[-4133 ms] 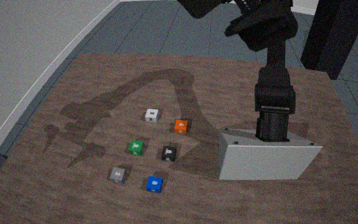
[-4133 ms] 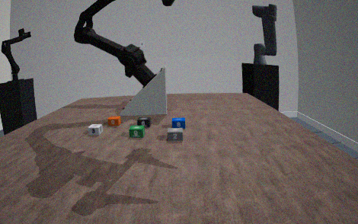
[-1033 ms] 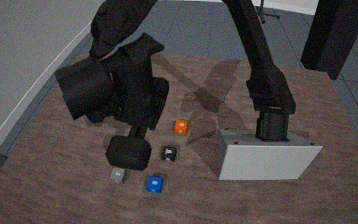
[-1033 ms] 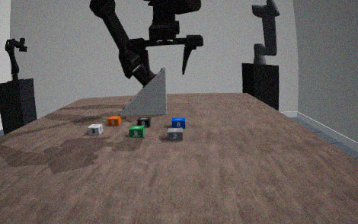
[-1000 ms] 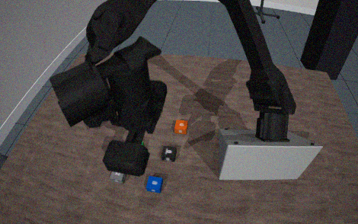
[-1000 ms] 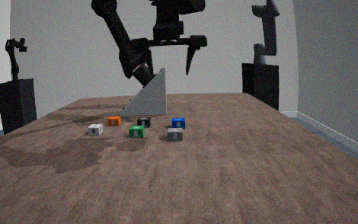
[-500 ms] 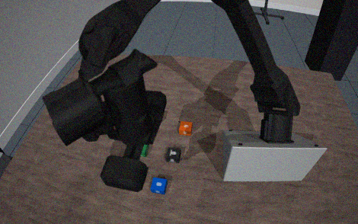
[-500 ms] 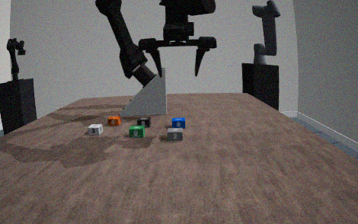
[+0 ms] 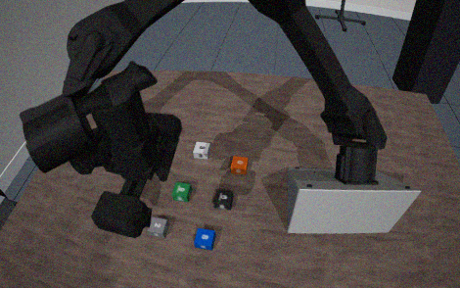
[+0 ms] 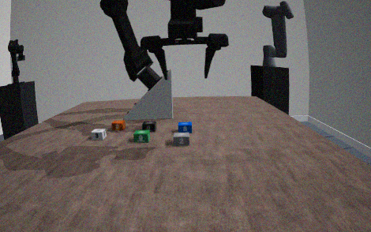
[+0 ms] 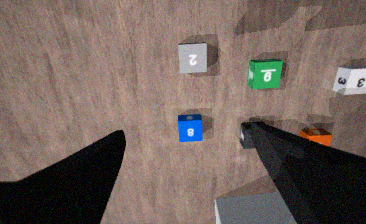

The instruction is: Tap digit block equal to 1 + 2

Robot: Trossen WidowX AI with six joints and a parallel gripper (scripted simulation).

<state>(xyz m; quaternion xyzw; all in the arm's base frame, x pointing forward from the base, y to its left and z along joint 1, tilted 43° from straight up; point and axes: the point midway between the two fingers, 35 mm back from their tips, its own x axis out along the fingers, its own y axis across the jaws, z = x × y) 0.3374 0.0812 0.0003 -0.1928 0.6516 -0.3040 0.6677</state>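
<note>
The white block shows a 3 in the wrist view, at the right edge there. My gripper is open and empty, high above the table. In the wrist view the blue block, showing 8, lies between the fingertips. The white block lies well outside them, beyond the right finger. The grey block shows a 2. The green block shows an underlined 6 or 9.
The black block is partly behind the right finger in the wrist view. The orange block lies near the white one. A second arm holds a grey wedge-shaped box beyond the blocks.
</note>
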